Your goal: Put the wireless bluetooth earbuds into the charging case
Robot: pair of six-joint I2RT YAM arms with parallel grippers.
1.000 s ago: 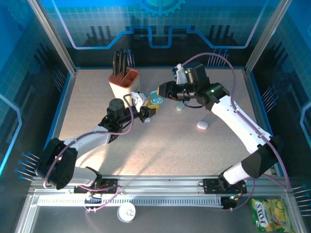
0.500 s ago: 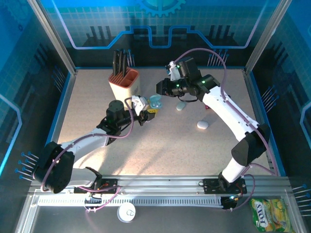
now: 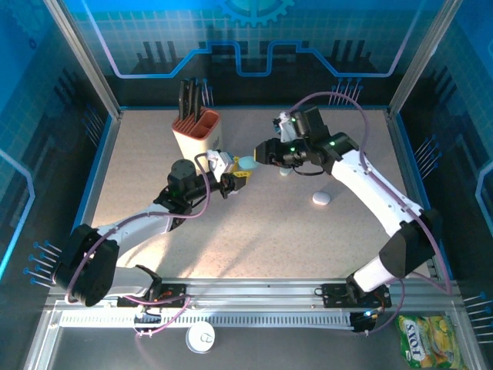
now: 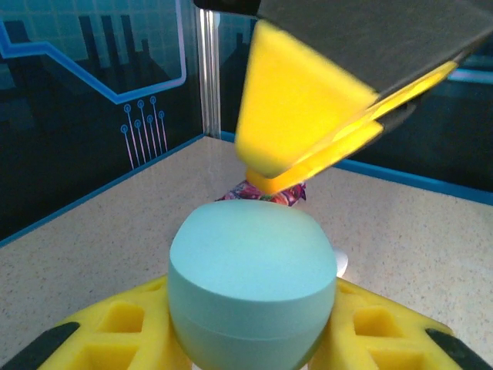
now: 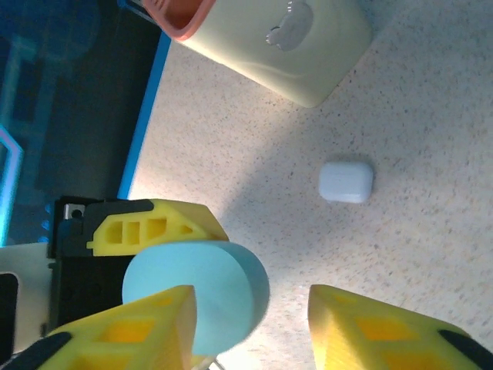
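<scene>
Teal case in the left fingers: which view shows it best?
Left wrist: the teal case sits large, centred between the left fingers. Right wrist catches one rounded side; top external, a small blob.

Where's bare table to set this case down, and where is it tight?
Widest bare patch: near half of the speckled table, between the white pebble-shaped case and the metal front rail. Also free: the strip left of the cream orange-rimmed holder. Crowded: mid-table, where the left gripper holds the pale blue round case by the right gripper.
</scene>
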